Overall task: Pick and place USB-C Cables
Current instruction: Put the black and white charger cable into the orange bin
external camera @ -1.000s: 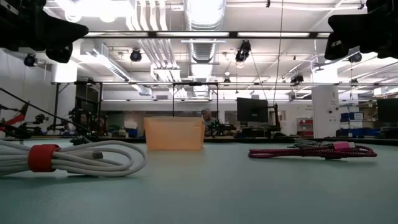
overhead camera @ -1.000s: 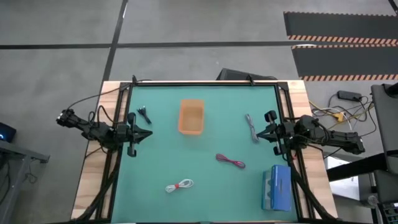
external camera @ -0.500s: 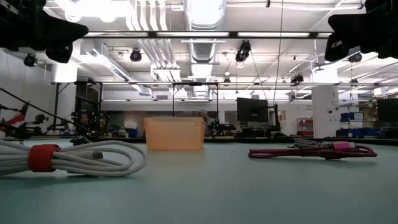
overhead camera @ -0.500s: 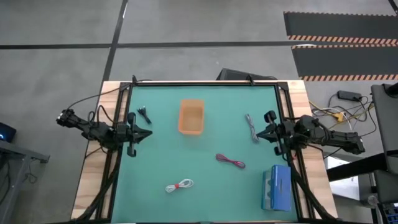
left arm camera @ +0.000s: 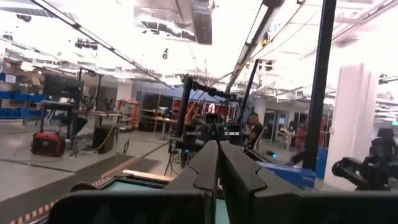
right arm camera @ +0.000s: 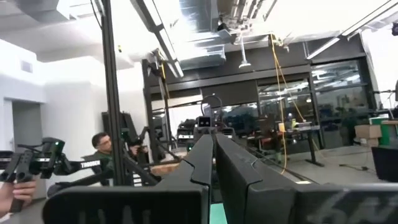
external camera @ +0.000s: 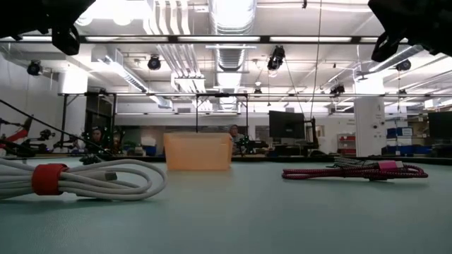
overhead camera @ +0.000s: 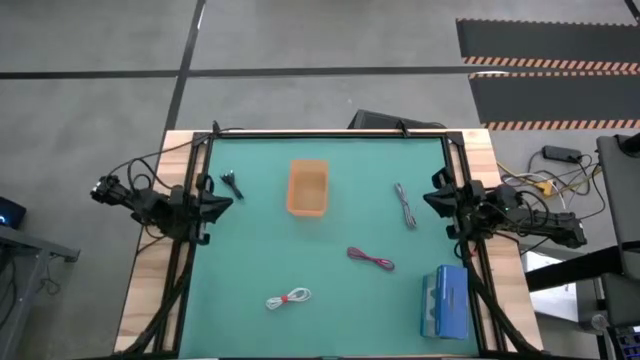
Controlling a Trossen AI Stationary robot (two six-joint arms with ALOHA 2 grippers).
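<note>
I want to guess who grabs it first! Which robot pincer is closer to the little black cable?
The left one. The left pincer sits at the table's left edge, right beside the black cable. The right pincer is at the opposite edge, past the orange bin.

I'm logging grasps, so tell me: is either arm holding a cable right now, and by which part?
Nothing is held. The left tool and right tool are shut and empty at the table's sides; all four cables lie loose there.

green table mat (overhead camera: 330, 240) | orange bin (overhead camera: 307, 188) | blue box (overhead camera: 445, 303) | cables: black (overhead camera: 232, 185), grey (overhead camera: 404, 205), dark red (overhead camera: 370, 259), white (overhead camera: 289, 298)
</note>
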